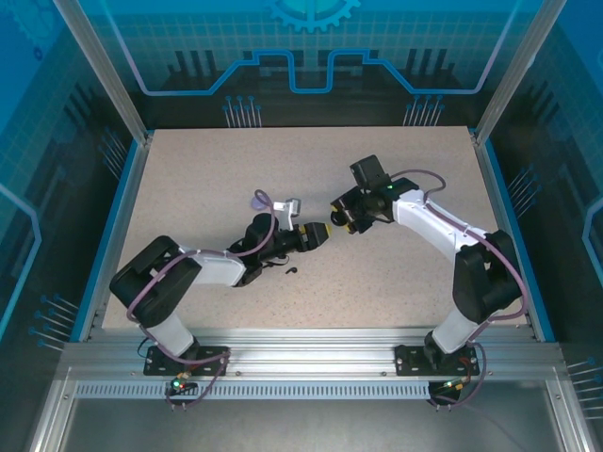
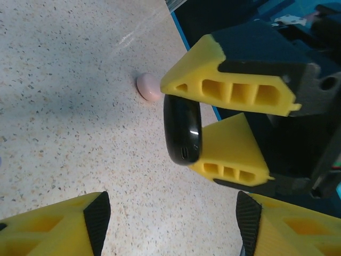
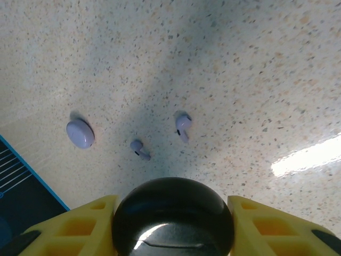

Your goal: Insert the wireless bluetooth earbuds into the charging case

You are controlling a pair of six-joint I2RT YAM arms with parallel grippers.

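Holding: the right gripper [image 2: 181, 128] is clamped on a black charging case [image 3: 173, 213], with one yellow finger pressed to each side and the case turned on edge.
Left gripper [image 2: 173, 221]: its jaws are spread wide with nothing between them, facing the held case close ahead.
Meeting place: both grippers are tip to tip near the middle of the table [image 1: 207, 179].
Lilac earbuds [image 3: 183, 126]: two lie loose on the table beyond the held case, the second [image 3: 139, 150] near the first but not touching it.
Lilac round case [image 3: 80, 133]: rests on the table, beside the earbuds.
Pale pink case [image 2: 149, 87]: sits on the table past the right gripper's fingers.
Small dark item [image 1: 290, 271]: lies near the left arm, too small to identify.
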